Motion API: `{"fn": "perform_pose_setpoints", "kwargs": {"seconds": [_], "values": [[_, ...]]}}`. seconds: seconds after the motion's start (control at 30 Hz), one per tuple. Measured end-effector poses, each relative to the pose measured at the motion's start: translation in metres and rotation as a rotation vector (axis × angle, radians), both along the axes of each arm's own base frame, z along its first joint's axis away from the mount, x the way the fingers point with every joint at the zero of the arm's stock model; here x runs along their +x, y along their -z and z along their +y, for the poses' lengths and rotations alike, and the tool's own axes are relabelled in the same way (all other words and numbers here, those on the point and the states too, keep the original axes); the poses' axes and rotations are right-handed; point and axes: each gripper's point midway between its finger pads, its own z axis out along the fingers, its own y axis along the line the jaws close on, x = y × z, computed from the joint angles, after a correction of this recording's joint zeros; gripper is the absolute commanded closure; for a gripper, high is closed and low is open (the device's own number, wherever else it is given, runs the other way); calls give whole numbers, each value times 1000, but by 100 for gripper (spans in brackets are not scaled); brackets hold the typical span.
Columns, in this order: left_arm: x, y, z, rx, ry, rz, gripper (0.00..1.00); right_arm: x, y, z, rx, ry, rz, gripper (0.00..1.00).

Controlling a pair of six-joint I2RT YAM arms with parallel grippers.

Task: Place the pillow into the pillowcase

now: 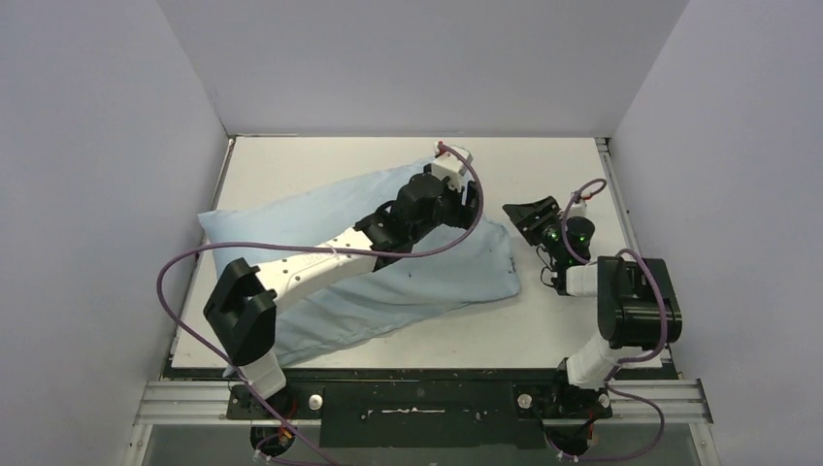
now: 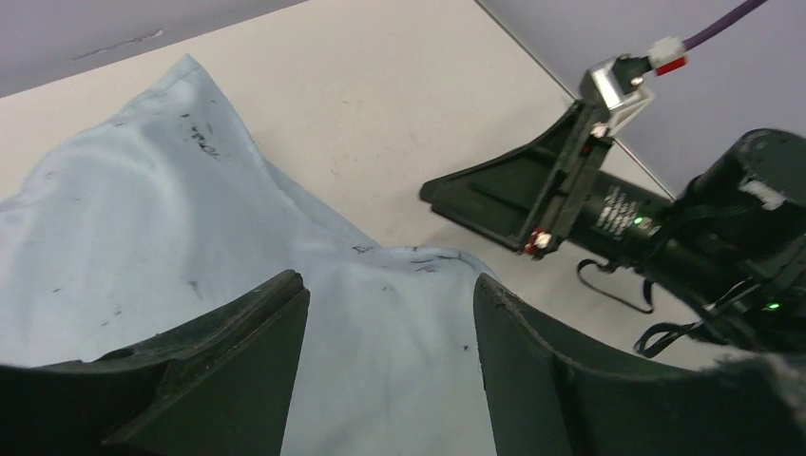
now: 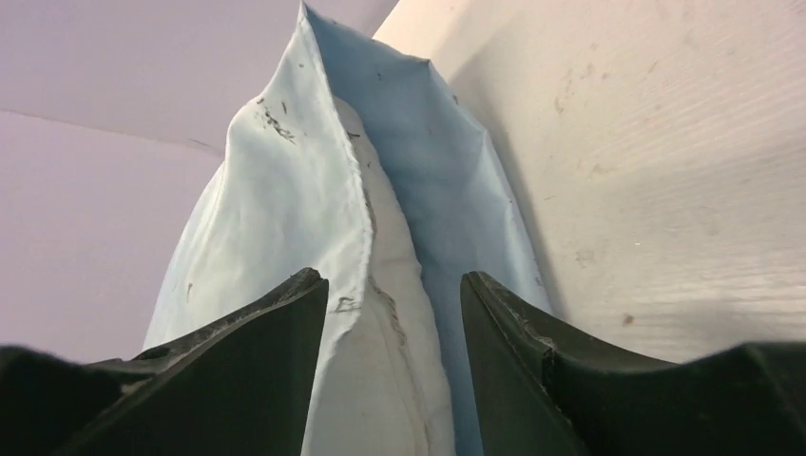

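Both grippers are standing open, holding nothing. The left gripper is hovering over the pillowcase at its right end. The right gripper is pointing at that end from just beside it, not touching. The pillowcase is lying plump and diagonal on the table. Whether the pillow is filling it, I cannot tell.

The pillowcase light blue, flecked with small dark marks (clearest at upper left, left wrist view); table off-white, faintly scuffed; left gripper and right gripper black; cable purple; walls pale grey-lilac
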Motion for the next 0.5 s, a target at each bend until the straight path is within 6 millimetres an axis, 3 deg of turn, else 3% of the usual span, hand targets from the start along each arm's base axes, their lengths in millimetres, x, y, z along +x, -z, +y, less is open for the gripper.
{"fn": "perform_pose_setpoints", "kwargs": {"seconds": [0.13, 0.27, 0.37, 0.5], "values": [[-3, -17, 32, 35, -45, 9, 38, -11, -14, -21, -80, -23, 0, 36], [-12, -33, 86, 55, -179, 20, 37, -16, -28, -19, -171, -101, 2, 32], [-20, -20, 135, 80, -307, 73, 37, -18, -31, -14, -247, -163, 23, 28], [-31, 27, 202, 154, -495, 172, 37, -24, -26, -7, -307, -242, 51, 27]]}}
